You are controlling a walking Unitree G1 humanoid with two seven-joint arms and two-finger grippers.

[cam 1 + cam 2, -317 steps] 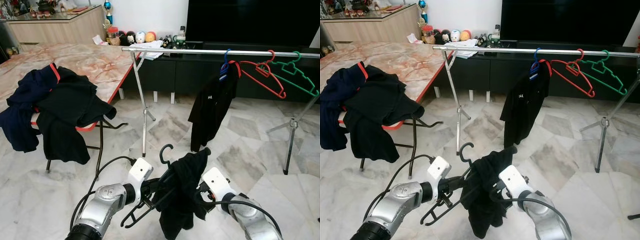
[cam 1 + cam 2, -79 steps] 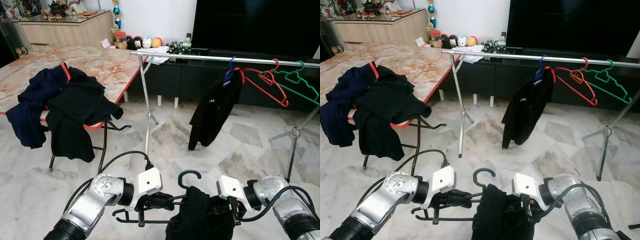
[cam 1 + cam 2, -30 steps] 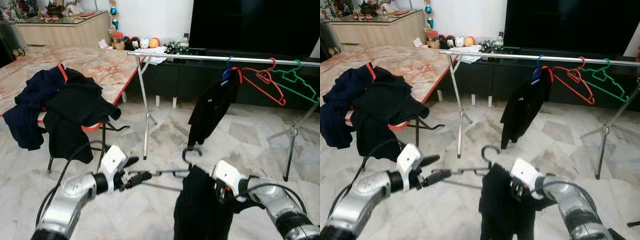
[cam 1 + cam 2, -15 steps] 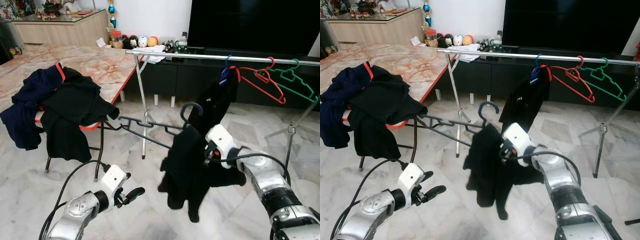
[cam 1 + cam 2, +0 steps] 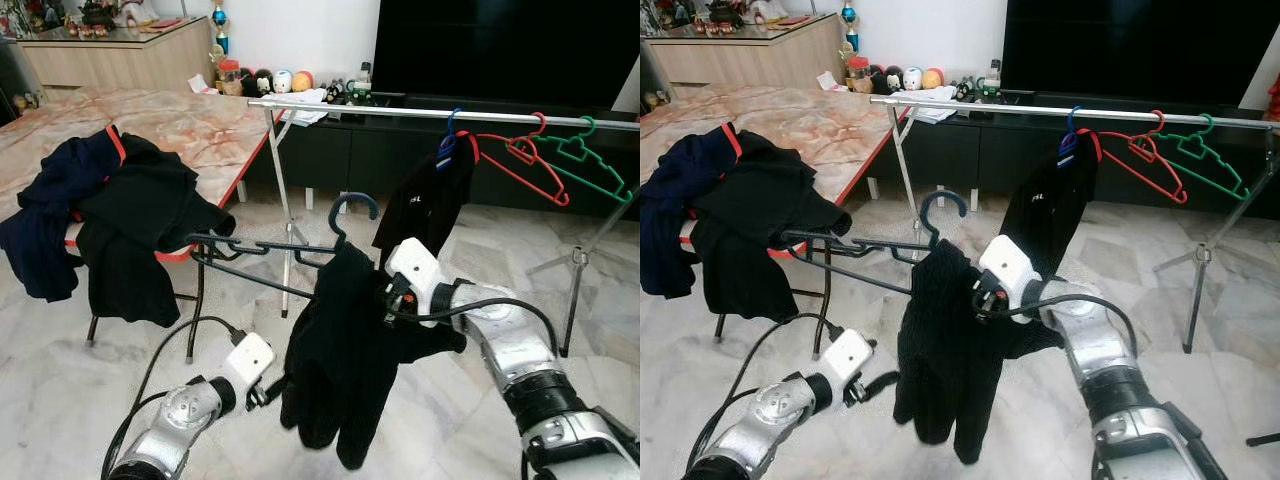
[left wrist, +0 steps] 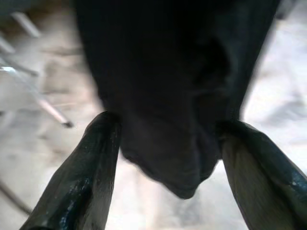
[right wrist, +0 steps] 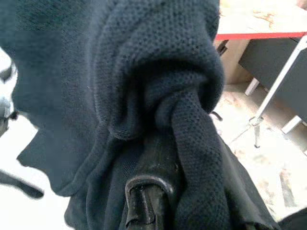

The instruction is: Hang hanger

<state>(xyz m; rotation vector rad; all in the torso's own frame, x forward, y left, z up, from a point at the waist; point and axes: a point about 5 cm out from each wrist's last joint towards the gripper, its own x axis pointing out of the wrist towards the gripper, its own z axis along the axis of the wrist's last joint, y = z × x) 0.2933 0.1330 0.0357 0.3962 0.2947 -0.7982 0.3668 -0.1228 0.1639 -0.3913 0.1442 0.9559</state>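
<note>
The right claw (image 5: 392, 296) holds a dark plastic hanger (image 5: 265, 258) with a black knitted garment (image 5: 345, 365) bunched on one shoulder, lifted to mid-height in front of the silver metal clothes rail (image 5: 440, 113). Its fingers are buried in the knit, pinching cloth and hanger together. The hook (image 5: 350, 208) is still below the rail and short of it, so the hanging itself is left to do. The left claw (image 6: 163, 172) is low, spread, near the garment's lower hem. On the rail hang a black shirt (image 5: 425, 205) and empty red (image 5: 520, 165) and green (image 5: 590, 160) hangers; more dark clothes (image 5: 110, 225) drape over the marble table's near edge.
</note>
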